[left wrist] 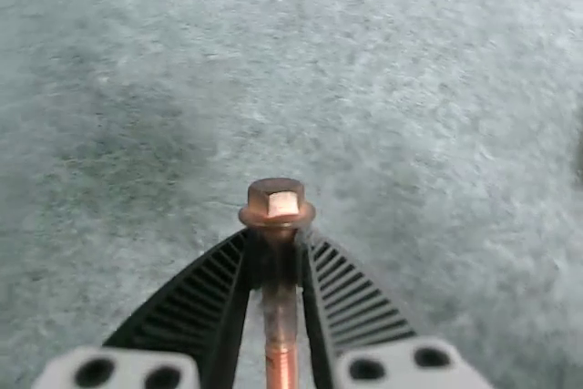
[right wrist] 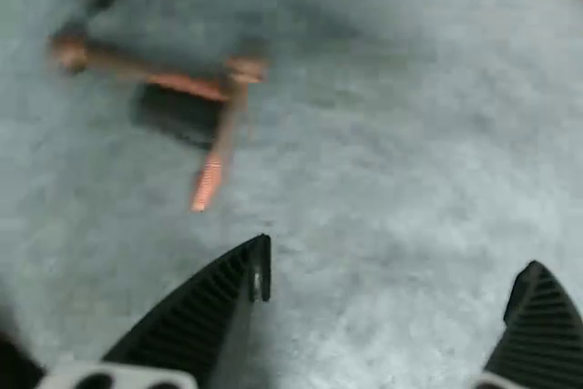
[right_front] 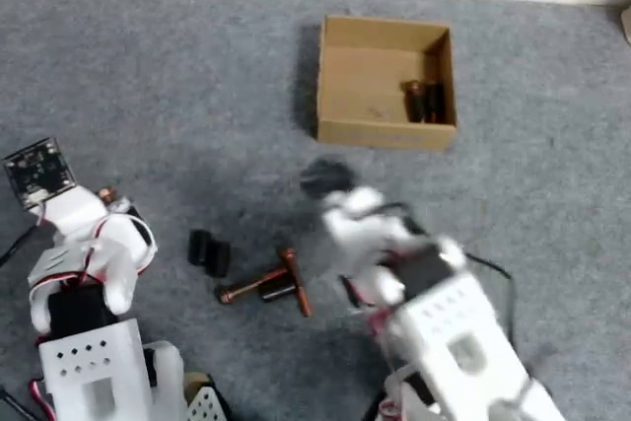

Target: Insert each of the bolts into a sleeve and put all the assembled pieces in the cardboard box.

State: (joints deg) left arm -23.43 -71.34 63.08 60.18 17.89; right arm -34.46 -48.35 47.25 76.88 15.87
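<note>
Left gripper [left wrist: 276, 241] clamps a bolt [left wrist: 277, 211] near the tabletop [right_front: 148, 66] left edge. Its shaft runs along the fingers, head sticking out past the tips. Right gripper [right wrist: 396, 272] spread wide beside two crossed bolts [right wrist: 182, 84] near the front edge.

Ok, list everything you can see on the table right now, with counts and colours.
Cardboard box: one, brown, far side of the table.
Assembled pieces: seemingly two, dark and copper, in the box's right corner.
Loose sleeves: seemingly two, black, between the arms.
Lying bolts: two, copper, crossed, by another black sleeve.
Held bolt: one, copper.
Table: grey.
Left gripper: shut on the held bolt.
Right gripper: open, near the crossed bolts.
</note>
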